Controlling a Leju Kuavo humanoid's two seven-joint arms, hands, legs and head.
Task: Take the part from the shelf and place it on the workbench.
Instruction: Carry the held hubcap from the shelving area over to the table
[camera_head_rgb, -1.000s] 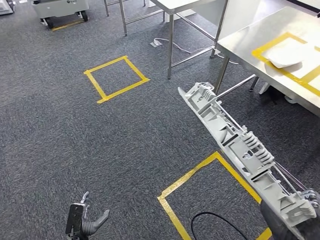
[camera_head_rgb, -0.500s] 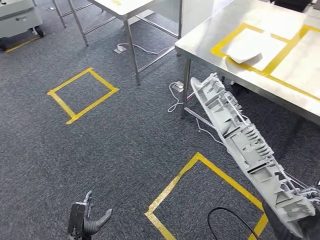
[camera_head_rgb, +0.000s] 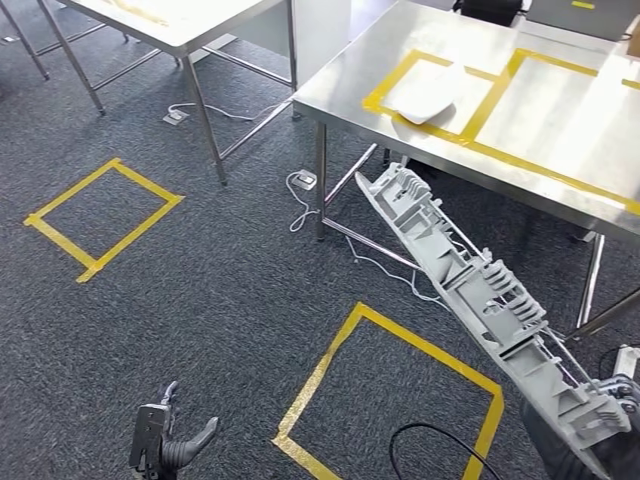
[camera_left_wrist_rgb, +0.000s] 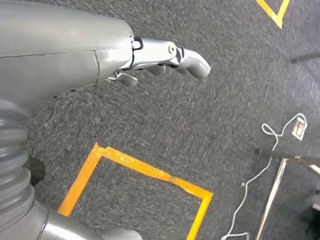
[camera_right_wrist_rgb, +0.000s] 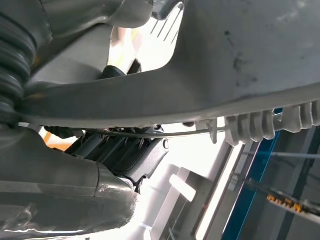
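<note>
The right hand (camera_head_rgb: 604, 440), at the lower right corner of the head view, grips the near end of the part (camera_head_rgb: 483, 300), a long pale grey plastic moulding with ribs and clips along its length. In the right wrist view the dark fingers (camera_right_wrist_rgb: 124, 150) are curled under the part's broad grey underside (camera_right_wrist_rgb: 226, 65). The part is held in the air, tilted, its far end reaching up and to the left toward the front edge of the workbench (camera_head_rgb: 340, 95), not touching it. The workbench is a steel table marked with yellow tape rectangles; 1 flat white piece (camera_head_rgb: 423, 95) lies inside the leftmost rectangle. The left hand (camera_head_rgb: 170, 445) hangs low over the grey carpet, holding nothing, its fingers (camera_left_wrist_rgb: 181, 55) stretched out and close together. On the carpet are 2 yellow tape squares (camera_head_rgb: 106, 215) and a white cable (camera_head_rgb: 302, 200).
</note>
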